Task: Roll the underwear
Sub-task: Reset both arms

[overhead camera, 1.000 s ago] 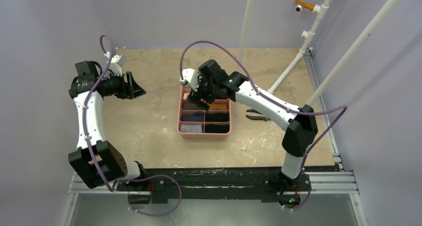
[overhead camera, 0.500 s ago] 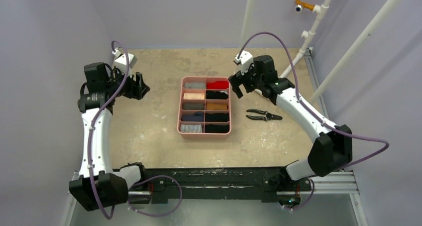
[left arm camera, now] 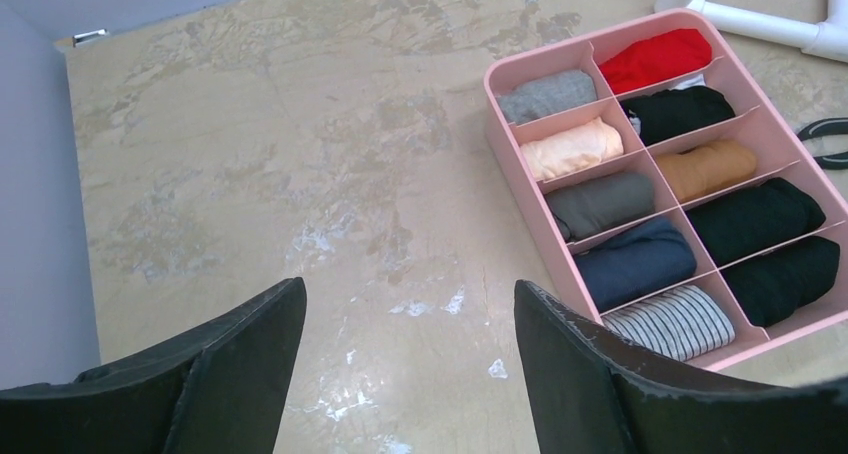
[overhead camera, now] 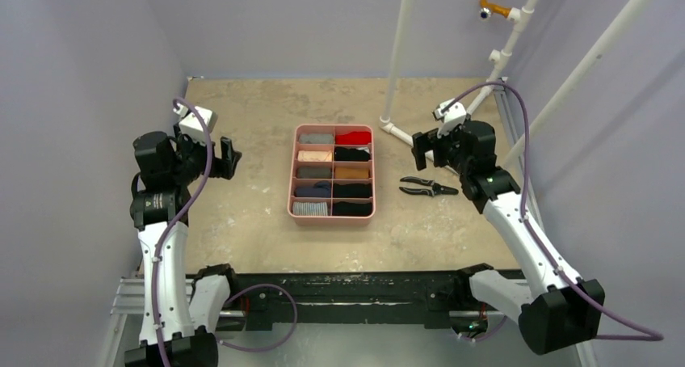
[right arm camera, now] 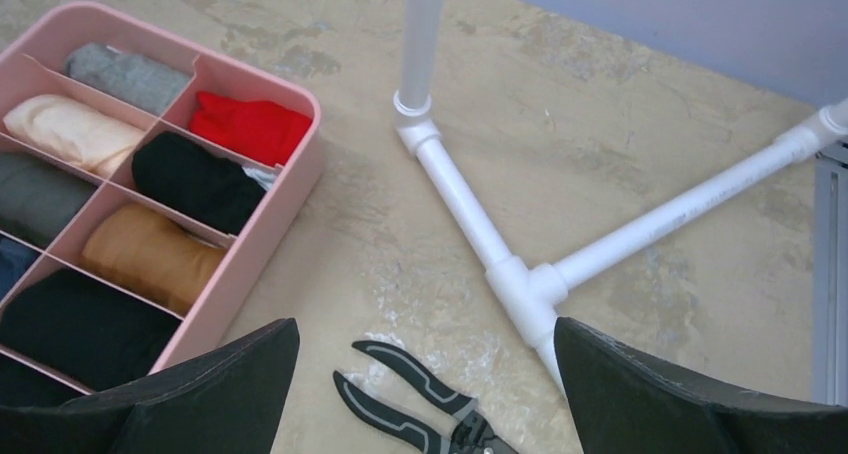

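Observation:
A pink divided tray point(overhead camera: 291, 191) holds several rolled garments. A grey striped roll point(overhead camera: 310, 208) lies in its near-left compartment, also in the left wrist view point(left arm camera: 672, 320); no orange-red edge shows on it. Plain black rolls point(overhead camera: 353, 208) fill three right-column compartments; I cannot tell which one is the task's black garment. My left gripper point(overhead camera: 225, 157) is open and empty, off the tray's left, jaws wide apart point(left arm camera: 408, 289). My right gripper point(overhead camera: 422, 149) is open and empty, off the tray's right above the pliers point(right arm camera: 425, 326).
Black-handled pliers point(overhead camera: 428, 189) lie on the table right of the tray, also in the right wrist view point(right arm camera: 420, 409). A white pipe frame point(overhead camera: 397, 131) stands at the back right, its foot near the right gripper point(right arm camera: 470, 214). Walls close in on three sides.
The right gripper has left the tray's far compartments and swung right, away from the tray. The left gripper has stayed nearly in place. Both stay open.

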### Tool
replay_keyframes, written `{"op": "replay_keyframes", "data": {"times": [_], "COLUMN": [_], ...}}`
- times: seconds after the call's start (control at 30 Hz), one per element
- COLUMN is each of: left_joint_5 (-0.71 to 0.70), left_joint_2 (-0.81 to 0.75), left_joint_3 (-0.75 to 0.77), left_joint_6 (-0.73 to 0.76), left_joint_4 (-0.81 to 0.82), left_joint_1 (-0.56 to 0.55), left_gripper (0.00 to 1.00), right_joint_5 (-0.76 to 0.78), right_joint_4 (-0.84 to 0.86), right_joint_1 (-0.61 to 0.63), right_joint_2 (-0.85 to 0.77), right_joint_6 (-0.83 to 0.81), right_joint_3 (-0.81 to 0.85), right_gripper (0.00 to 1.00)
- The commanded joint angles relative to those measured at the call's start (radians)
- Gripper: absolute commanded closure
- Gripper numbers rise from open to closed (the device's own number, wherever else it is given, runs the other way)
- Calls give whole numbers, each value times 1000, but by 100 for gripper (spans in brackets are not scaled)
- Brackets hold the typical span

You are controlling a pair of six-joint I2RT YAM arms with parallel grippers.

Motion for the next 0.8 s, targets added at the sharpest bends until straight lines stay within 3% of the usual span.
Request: {"op": "replay_keyframes", "data": {"times": [0.0, 0.1, 0.13, 0.37, 0.57, 0.77], "left_joint_5": [-42, -113, -117, -14, -10, -11], "left_joint_2": [-31, -35, -32, -11, -37, -53], "left_joint_3": [1, -6, -6, 2, 36, -31], "left_joint_6": [-37, -88, -95, -77, -27, -62], "left_joint_4": [-5, -16, -23, -98, -166, -164], "left_joint_1": [-3, -3, -2, -1, -2, -2], "left_gripper": [22, 2, 0, 0, 0, 0], "right_joint_5": [61, 132, 161, 91, 94, 92], "right_joint_4": [30, 46, 52, -9, -10, -19], "right_joint_1": [-16, -21, -22, -23, -32, -33], "right_joint_2": [-122, -239, -271, -340, -376, -388], "right_joint_6": [23, 43, 54, 6, -30, -38], "right_joint_3": [-100, -155, -175, -186, -204, -197], "right_gripper": [1, 1, 1, 1, 1, 1]}}
